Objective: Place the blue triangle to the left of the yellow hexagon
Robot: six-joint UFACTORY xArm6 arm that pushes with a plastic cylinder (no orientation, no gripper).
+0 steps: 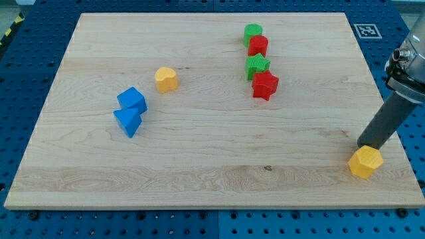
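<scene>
Blue triangle [127, 121] far left of my tip [364, 145]; tip touching yellow hexagon [366, 162]; no jaws.

My rod [388, 119] slants in from the view's right — my tip [364, 147] low, near the bottom-right.

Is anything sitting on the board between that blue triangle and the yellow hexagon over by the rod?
No. In the camera view, the wood between the blue triangle and the yellow hexagon is bare. My tip sits right behind the hexagon.
</scene>
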